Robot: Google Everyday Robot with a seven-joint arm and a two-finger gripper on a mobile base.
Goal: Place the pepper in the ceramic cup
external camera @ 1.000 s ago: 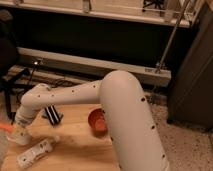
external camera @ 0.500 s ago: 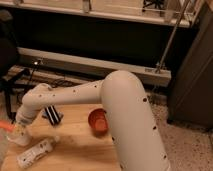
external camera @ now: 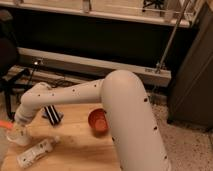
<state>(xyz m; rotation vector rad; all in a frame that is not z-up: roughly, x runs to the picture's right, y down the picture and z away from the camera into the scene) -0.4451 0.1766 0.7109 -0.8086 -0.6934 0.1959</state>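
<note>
My white arm reaches left across the wooden table (external camera: 75,145). The gripper (external camera: 19,122) is at the table's left edge, low over the small whitish ceramic cup (external camera: 18,137). The pepper (external camera: 5,123), a slim orange-red piece, sticks out to the left right beside the gripper, at about the height of the cup's rim. I cannot tell whether the gripper holds it. The arm hides part of the cup.
A round orange-red bowl (external camera: 98,121) sits at the table's middle right. A long white labelled bottle (external camera: 36,152) lies near the front left. A black striped object (external camera: 52,114) lies behind the arm. A dark chair (external camera: 7,60) stands at the left.
</note>
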